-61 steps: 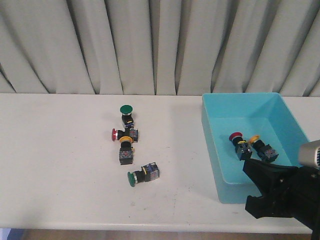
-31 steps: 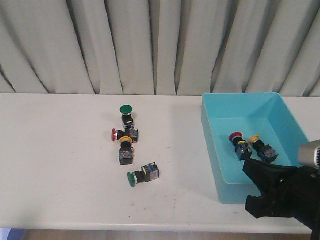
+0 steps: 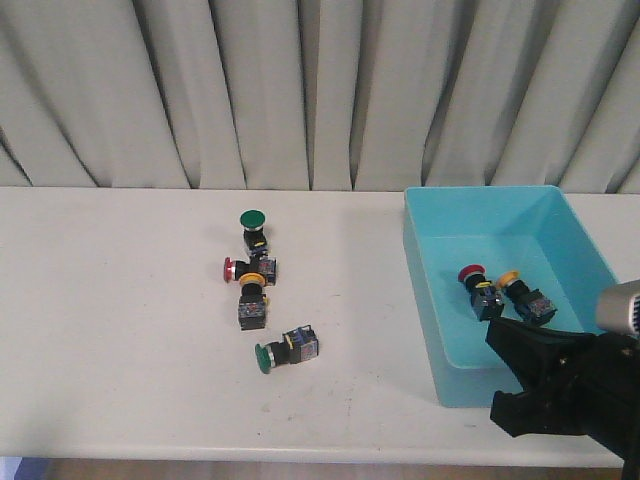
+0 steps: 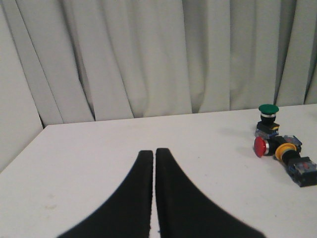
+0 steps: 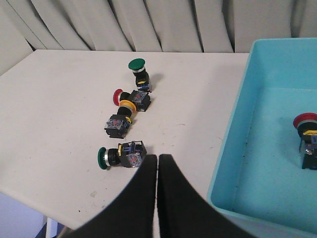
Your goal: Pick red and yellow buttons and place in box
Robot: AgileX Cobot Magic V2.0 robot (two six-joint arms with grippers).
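Front view, box: turquoise box (image 3: 425, 290) at the right of the white worktop (image 3: 120, 330), with a red button (image 3: 472, 274) and a yellow button (image 3: 508, 279) lying inside.
Front view, worktop cluster: green button (image 3: 251, 220) upright; just in front, a second red button (image 3: 230, 269) and a second yellow button (image 3: 253, 279) touching; another green button (image 3: 265, 357) on its side nearer.
Front view, right gripper (image 3: 505, 375): held high in front of the box's near wall; spread unclear here.
Left wrist view: left gripper (image 4: 153, 154) fingers pressed together, empty, over bare worktop.
Right wrist view: right gripper (image 5: 157, 159) fingers closed together, empty.
Writing: none readable.
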